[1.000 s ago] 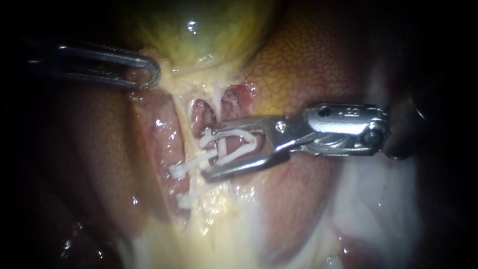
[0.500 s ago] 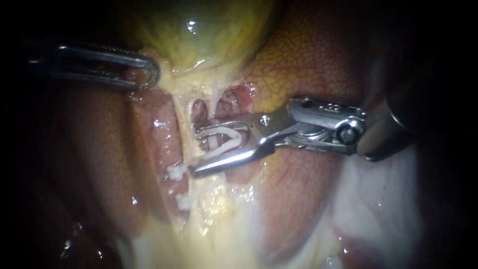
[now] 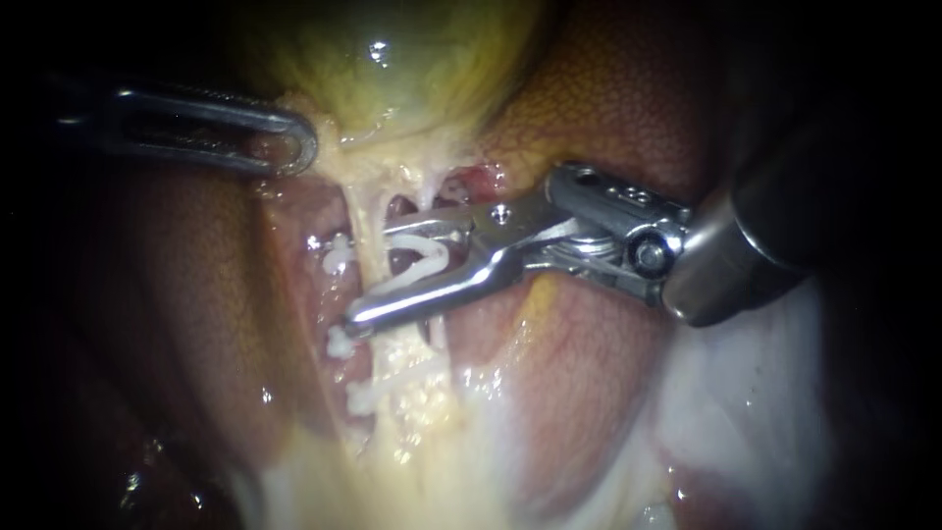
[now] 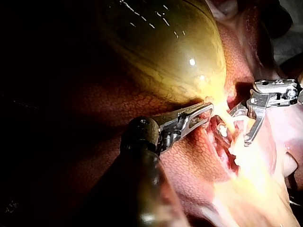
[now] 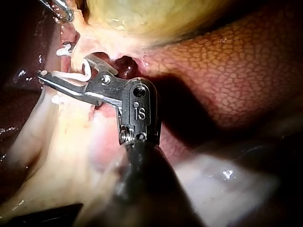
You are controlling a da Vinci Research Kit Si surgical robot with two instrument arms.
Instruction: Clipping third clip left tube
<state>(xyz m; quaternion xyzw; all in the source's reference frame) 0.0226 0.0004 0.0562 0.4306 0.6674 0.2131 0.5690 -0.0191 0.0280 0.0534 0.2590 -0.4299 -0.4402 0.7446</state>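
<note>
the left tube [image 3: 361, 211] is being straddled by the right instrument [image 3: 370, 278]. its jaws are being held apart around the third clip [image 3: 424, 267], which is being carried open between them and touched by both, with one leg on each side of the tube. the tube is lying as a pale strand running down from the gallbladder [image 3: 392, 69], and the two set clips [image 3: 340, 342] are sitting on it just below the jaws. the left instrument [image 3: 297, 147] is being held clamped on pale tissue at the gallbladder's lower end, so the strand is being drawn taut.

several failures are being judged possible:
- if the clip is being closed before its tip is fully past the tube, only part of the wall is being caught and the clip may be shed.
- if the jaws are being let drift downward, the clip may be landed on the upper set clip.
- the thinner strand [image 3: 422, 191] beside the tube, or the liver [image 3: 608, 108] behind it, may be caught in the bite.
- if the left instrument's hold is being lost, the tube may be let sag out of the jaws.

in the endoscope view the clip's white tip is being shown beyond the tube, along with both set clips. in the right wrist view the lower jaw's tip is being shown clear past the strand. only in the left wrist view are the left instrument's two jaws being shown meeting on tissue.
</note>
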